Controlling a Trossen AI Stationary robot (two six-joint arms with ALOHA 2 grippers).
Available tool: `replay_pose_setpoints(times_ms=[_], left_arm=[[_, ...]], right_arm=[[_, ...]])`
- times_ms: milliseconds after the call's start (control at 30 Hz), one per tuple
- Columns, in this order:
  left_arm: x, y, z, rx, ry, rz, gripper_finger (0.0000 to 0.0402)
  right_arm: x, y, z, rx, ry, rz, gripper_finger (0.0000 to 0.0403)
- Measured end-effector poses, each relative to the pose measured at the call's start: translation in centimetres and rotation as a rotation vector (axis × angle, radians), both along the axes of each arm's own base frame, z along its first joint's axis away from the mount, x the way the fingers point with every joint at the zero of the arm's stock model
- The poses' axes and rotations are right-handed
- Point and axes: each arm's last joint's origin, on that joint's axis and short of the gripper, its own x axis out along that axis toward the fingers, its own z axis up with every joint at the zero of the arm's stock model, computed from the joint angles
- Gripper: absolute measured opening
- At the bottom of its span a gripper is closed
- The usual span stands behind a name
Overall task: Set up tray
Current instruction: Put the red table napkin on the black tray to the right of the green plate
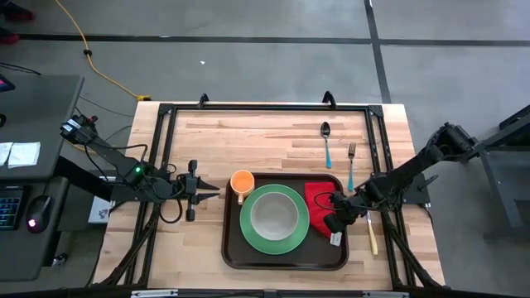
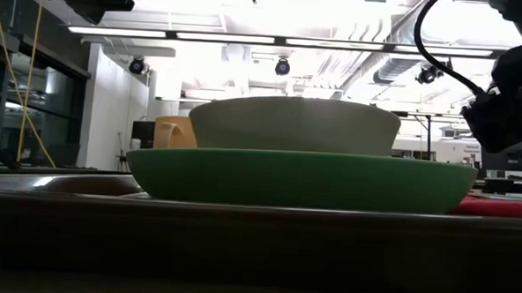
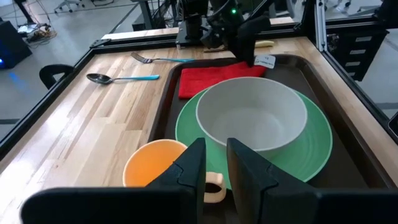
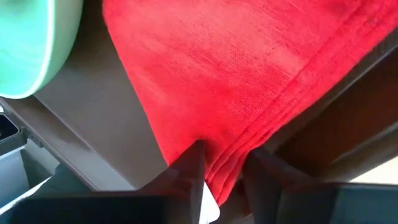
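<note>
Right now the tray (image 1: 236,250) sits lower centre of the high view w/ green plate (image 1: 251,236) + bowl (image 1: 274,214) stacked mid-tray, orange cup (image 1: 241,182) at its upper-left corner. Right gripper (image 1: 333,222) is over the red napkin (image 1: 317,199) on the tray's right side, fingers pinching the cloth edge, prob. to reposition it. Left gripper (image 1: 217,189) waits left of the cup, part open, empty. Spoon (image 1: 326,141) & fork (image 1: 351,161) lie off-tray, upper right.
</note>
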Motion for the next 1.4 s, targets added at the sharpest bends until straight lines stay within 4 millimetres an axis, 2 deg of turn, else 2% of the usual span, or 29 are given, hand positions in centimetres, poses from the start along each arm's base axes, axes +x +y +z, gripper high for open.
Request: replay_pose_setpoints(times_ms=[233,400,567,800,1167,1400], left_arm=[[0.0,0.0,-0.1,0.004,0.006,0.001,0.0097],[0.0,0.0,0.0,0.003,0.005,0.001,0.0097],[0.0,0.0,-0.1,0.003,0.005,0.0,0.0097],[0.0,0.0,-0.1,0.003,0.005,0.001,0.0097],[0.0,0.0,-0.1,0.003,0.005,0.001,0.0097],[0.0,0.0,-0.1,0.003,0.005,0.001,0.0097]], right_arm=[[0.1,0.0,0.0,-0.025,-0.024,0.025,0.0006],[0.1,-0.1,0.0,-0.044,-0.032,0.014,0.0007],[0.0,0.0,0.4,0.008,-0.04,0.035,0.0003],[-0.4,-0.2,2.7,0.088,-0.142,-0.006,0.0001],[-2.2,-1.5,5.8,0.141,-0.252,-0.121,0.0001],[-2.5,-1.8,6.4,0.155,-0.29,-0.182,0.0]])
